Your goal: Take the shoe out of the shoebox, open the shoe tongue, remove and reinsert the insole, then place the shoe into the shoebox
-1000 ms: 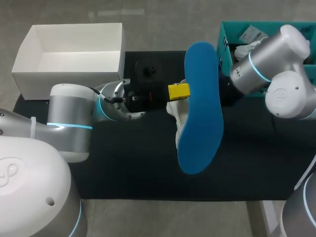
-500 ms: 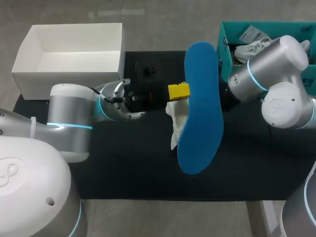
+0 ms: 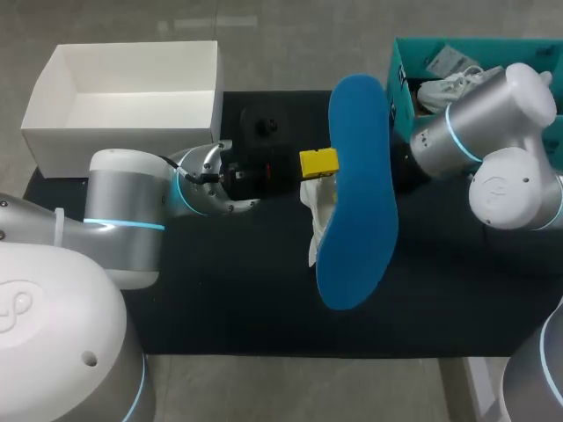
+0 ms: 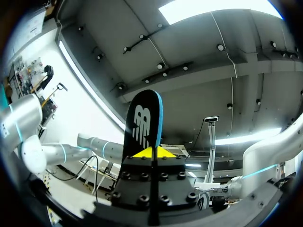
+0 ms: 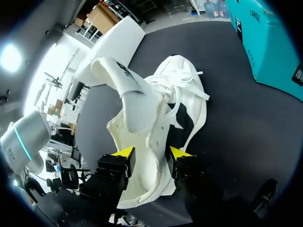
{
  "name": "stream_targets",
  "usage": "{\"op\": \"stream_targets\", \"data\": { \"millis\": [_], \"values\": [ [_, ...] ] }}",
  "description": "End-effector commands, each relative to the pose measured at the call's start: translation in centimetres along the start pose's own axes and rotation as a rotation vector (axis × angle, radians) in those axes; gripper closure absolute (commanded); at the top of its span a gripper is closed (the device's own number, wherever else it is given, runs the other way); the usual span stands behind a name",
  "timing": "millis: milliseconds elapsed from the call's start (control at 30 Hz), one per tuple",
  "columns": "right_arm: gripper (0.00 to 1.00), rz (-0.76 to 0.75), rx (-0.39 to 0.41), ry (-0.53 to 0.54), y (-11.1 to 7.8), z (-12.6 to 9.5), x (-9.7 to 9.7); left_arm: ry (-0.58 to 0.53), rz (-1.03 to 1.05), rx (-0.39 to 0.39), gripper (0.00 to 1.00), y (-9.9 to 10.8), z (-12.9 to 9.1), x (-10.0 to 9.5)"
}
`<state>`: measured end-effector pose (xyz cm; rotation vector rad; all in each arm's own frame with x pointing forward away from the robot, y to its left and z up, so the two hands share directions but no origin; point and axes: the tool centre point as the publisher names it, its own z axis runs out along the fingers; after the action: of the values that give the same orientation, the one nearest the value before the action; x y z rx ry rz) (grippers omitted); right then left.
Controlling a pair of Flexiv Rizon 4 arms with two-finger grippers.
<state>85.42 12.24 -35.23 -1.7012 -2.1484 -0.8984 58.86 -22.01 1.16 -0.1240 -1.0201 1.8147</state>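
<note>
Shoe [image 5: 156, 123]: white, with a soft padded collar and an open, hollow mouth. It sits at about the middle of the black matte tabletop [image 3: 246, 290], a little toward the right edge. The right tool [image 5: 150, 152] is opening around the shoe's side wall, one yellow tip inside the mouth and the other outside. The thick, rounded tongue [image 5: 124, 92] stands up and folds outward, and flat laces [image 5: 189, 90] hang loose over the upper. Whether the sole rests on the tabletop I cannot tell.

Above the shoe, the left tool [image 3: 318, 163] is pinched tight on the insole [image 3: 356, 193]. This is a thin, stiff, foot-shaped sheet, smooth blue on one face and black with a blue rim on the other. It is held well clear of the tabletop.

At the far left corner stands an open white box [image 3: 123, 132] of plain card with straight walls. At the far right corner is the teal shoebox [image 3: 400, 79], with a second white shoe [image 3: 450, 86] inside.
</note>
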Motion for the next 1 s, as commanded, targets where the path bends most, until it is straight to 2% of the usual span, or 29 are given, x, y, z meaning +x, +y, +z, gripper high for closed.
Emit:
{"op": "stream_targets", "data": {
  "millis": [33, 167, 1000],
  "values": [
    [0.0, -0.008, 0.003, 0.047, -0.5, -3.2, 0.6, 0.002, 0.001, 0.002, 1.0, 0.1, 0.0, -0.1],
    [0.0, -0.016, 0.023, 0.143, 0.1, -4.8, 1.0, 0.002, 0.001, 0.002, 1.0, 0.1, 0.0, -0.1],
    [0.0, -0.016, 0.023, 0.143, 0.1, -4.8, 1.0, 0.002, 0.001, 0.002, 1.0, 0.1, 0.0, -0.1]
  ]
}}
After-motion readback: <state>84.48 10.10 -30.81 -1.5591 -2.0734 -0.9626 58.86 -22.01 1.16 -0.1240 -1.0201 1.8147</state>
